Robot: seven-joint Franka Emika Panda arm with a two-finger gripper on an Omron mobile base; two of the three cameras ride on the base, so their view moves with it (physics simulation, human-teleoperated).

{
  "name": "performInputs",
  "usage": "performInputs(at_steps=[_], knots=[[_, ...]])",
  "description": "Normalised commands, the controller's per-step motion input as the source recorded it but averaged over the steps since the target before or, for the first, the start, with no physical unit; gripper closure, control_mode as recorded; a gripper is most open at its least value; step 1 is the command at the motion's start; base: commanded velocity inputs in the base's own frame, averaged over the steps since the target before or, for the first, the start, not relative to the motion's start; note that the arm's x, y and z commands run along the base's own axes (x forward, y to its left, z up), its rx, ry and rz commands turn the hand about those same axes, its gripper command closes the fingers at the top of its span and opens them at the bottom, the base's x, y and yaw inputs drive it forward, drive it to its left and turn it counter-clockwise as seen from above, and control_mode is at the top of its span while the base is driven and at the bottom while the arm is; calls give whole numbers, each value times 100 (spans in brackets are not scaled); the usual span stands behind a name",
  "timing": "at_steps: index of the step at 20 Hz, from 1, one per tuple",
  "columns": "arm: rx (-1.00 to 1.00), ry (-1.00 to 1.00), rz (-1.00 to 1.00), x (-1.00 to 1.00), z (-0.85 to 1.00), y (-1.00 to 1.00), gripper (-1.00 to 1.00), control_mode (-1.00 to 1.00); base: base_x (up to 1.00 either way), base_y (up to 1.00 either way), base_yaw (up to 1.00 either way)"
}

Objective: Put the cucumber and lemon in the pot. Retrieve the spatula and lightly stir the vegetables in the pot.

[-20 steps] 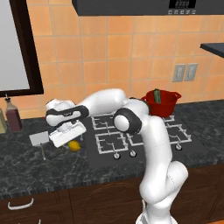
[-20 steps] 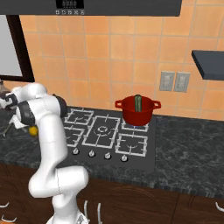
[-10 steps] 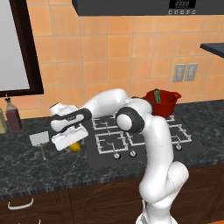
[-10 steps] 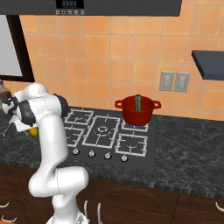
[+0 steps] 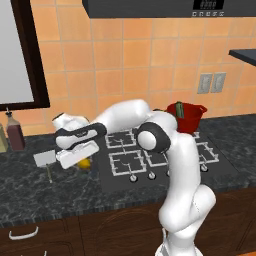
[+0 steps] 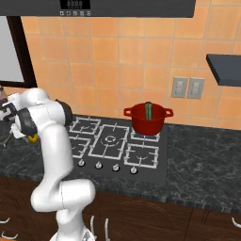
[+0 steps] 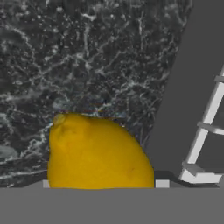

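Lemon (image 7: 98, 153): in your gripper, just off the dark counter left of the stove; fills the lower hand view, i.e. hand is low & centred over it, starting to lift it.
Gripper: down over the lemon; tips visible on either side of the fruit; jaws are closed on it.
Cucumber (image 6: 148, 111): standing on end in the pot (image 6: 148, 119), top poking above the rim; that half looks done.
Pot: on the rear burner, well apart from the lemon; expect a long carry across the stove.
Spatula (image 5: 45, 159): flat on the counter, just beside the gripper, blade toward the wall; untouched, needed last for stirring.
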Motion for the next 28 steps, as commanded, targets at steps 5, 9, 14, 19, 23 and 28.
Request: performInputs(at_steps=[5, 9, 14, 19, 23, 28], knots=[[8, -33, -2, -68, 100, -51, 100, -100, 0, 0, 0], [15, -20, -6, -39, 100, -93, 100, -100, 0, 0, 0], [13, -15, -10, -7, 88, -100, 100, -100, 0, 0, 0], [9, -10, -10, 0, 56, -100, 100, -100, 0, 0, 0], [2, -8, -11, 0, 38, -100, 100, -100, 0, 0, 0], [3, -4, -11, 1, 13, -100, 100, -100, 0, 0, 0]])
